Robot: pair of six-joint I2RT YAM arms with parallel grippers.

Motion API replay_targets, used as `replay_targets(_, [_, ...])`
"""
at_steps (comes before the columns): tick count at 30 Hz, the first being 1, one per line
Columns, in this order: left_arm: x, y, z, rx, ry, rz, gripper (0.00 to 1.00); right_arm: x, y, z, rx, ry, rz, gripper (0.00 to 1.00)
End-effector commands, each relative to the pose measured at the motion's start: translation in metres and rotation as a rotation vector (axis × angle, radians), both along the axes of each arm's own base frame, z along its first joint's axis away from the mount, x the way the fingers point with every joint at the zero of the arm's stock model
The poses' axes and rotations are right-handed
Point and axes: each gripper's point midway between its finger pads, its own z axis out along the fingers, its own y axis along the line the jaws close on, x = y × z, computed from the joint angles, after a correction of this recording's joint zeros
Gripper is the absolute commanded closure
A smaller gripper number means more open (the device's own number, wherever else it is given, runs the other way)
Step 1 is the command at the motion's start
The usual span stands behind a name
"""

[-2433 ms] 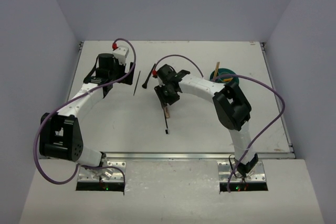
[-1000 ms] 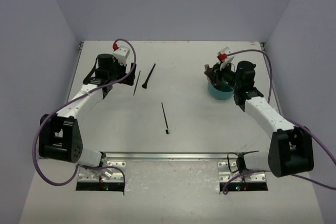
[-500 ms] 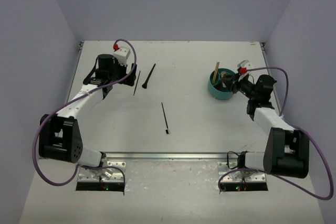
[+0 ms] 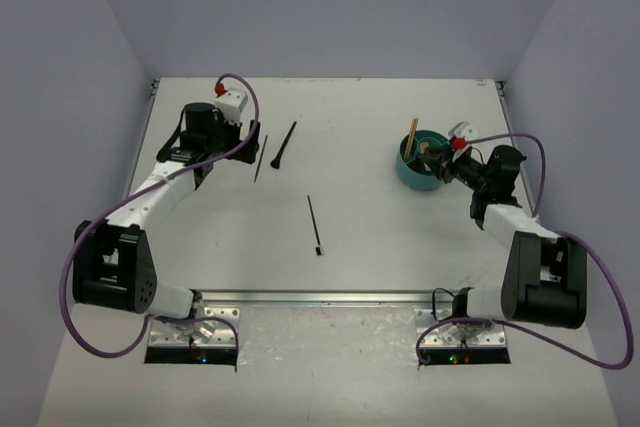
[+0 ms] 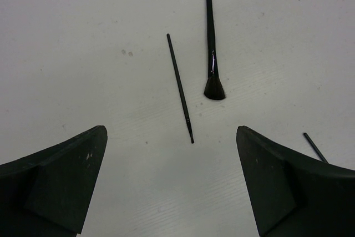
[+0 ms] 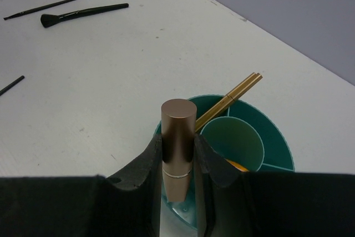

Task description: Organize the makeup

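the beige tube (image 6: 178, 120) is sitting clamped upright in my right gripper (image 6: 177, 149), so it enters the teal container (image 6: 277, 144) straight. my left gripper (image 5: 172, 184) is hanging released.

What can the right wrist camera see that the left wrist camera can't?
Only the right wrist view: the right end effector is shut on a bronze tube, held upright over the teal container. The container has gold sticks and an orange piece inside.

Only the left wrist view: the left end effector, wide open with nothing in it.

Both: the white table, with the wide black brush and the thin black brush lying side by side on it.
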Motion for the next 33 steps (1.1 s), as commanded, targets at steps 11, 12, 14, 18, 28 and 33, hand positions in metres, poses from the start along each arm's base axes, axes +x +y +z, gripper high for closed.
replay_targets(11, [0.002, 0.003, 0.022, -0.021, -0.046, -0.018, 0.0, 0.016, -0.002, 0.011, -0.042, -0.107, 0.032, 0.98])
replay_targets(12, [0.002, 0.002, 0.023, -0.025, -0.046, -0.023, 0.0, 0.017, -0.003, 0.012, -0.041, -0.114, 0.026, 0.98])
replay_targets(14, [0.002, 0.001, 0.024, -0.028, -0.044, -0.028, 0.0, 0.019, -0.004, 0.007, -0.04, -0.105, 0.019, 0.97])
replay_targets(18, [0.001, 0.002, 0.026, -0.023, -0.04, -0.032, 0.0, 0.021, -0.008, 0.003, -0.041, -0.109, -0.009, 0.96])
replay_targets(28, [0.001, -0.001, 0.052, -0.014, -0.074, -0.084, 0.0, 0.015, -0.011, 0.005, 0.039, -0.168, -0.078, 0.96])
replay_targets(33, [0.0, 0.0, 0.054, -0.012, -0.068, -0.077, 0.0, 0.01, -0.011, 0.001, 0.048, -0.173, -0.088, 0.96])
